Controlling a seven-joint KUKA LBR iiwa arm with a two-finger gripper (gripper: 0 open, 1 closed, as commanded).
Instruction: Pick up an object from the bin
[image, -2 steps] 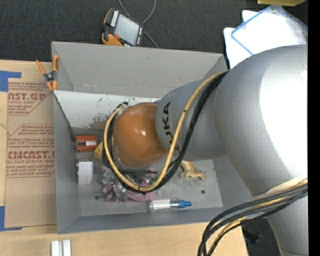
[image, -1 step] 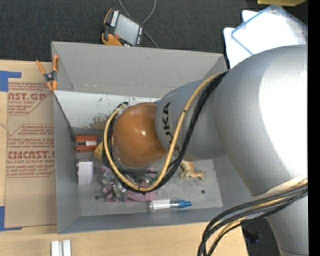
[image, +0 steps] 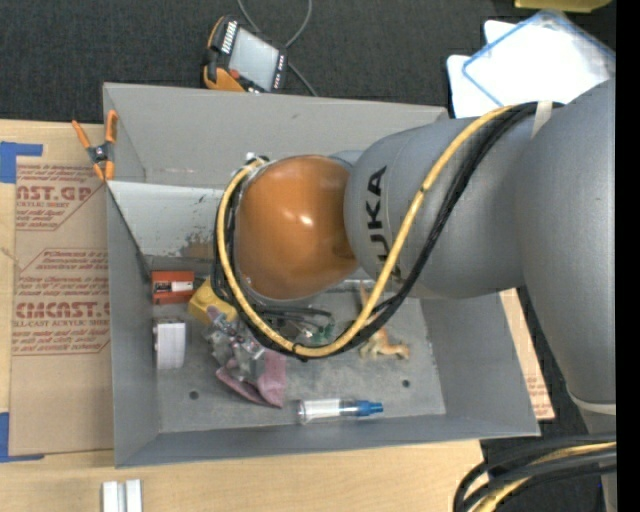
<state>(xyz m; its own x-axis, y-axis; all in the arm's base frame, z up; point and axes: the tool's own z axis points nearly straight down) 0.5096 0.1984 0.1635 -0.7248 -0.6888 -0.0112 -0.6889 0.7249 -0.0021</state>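
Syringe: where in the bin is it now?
In the camera view the syringe lies flat on the bin floor near the lower wall, blue cap pointing right, just right of the mauve cloth.

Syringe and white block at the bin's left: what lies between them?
A crumpled mauve scrap lies between the white block and the blue-capped syringe, as the camera view shows.

The grey arm (image: 500, 200) is seen reaching in from the right of the camera view, its last link angled down and leftward. The wrist is capped by a rounded orange cover (image: 290, 225), around which black and yellow cables (image: 232, 270) are looped. Below the cover's lower left edge the hand (image: 238, 348) is partly seen, largely hidden by the wrist.
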